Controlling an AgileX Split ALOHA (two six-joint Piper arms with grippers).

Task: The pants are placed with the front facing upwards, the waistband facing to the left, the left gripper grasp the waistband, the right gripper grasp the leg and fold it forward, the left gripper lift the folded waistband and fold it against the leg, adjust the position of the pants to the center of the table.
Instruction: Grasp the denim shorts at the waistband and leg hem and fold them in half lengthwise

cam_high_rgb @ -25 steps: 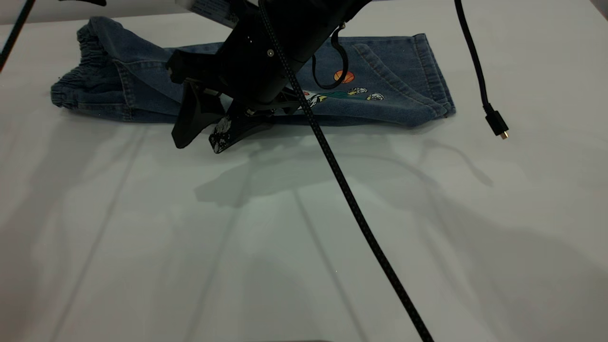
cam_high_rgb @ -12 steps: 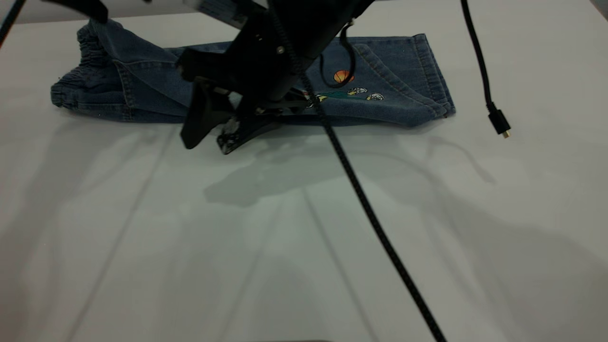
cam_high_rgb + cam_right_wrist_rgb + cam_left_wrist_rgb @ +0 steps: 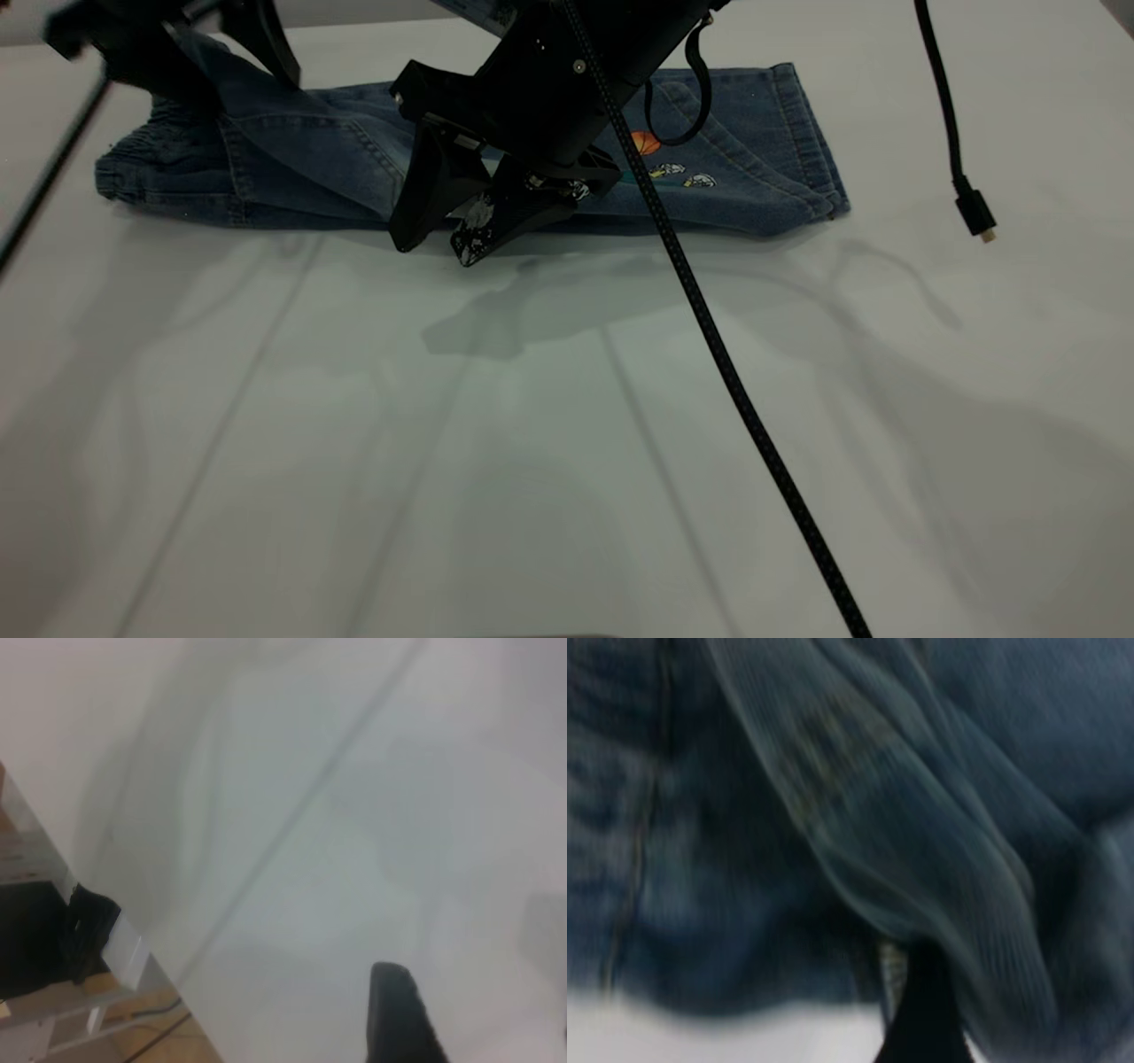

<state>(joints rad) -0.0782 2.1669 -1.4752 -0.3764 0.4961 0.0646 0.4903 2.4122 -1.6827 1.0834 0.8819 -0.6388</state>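
Observation:
The blue denim pants (image 3: 744, 177) lie folded lengthwise along the far part of the white table (image 3: 354, 461), cartoon print up. The ruffled waistband (image 3: 146, 164) is at the left end. My left gripper (image 3: 190, 40) is at the top left, open over the waistband's upper layer, which rises to it in a peak. In the left wrist view, denim (image 3: 744, 859) drapes over a black finger (image 3: 926, 1014). My right gripper (image 3: 434, 250) hangs open over the pants' near edge, with nothing between its fingers. The right wrist view shows one finger (image 3: 399, 1014) over bare table.
A braided black cable (image 3: 718, 346) runs from the right arm down across the table's middle to the near edge. A second cable with a plug (image 3: 974, 217) dangles at the right. The table's edge and a frame (image 3: 97, 992) show in the right wrist view.
My right gripper has moved to the right along the pants' near edge, still open. My left gripper has come into view at the top left, open over the waistband's fold.

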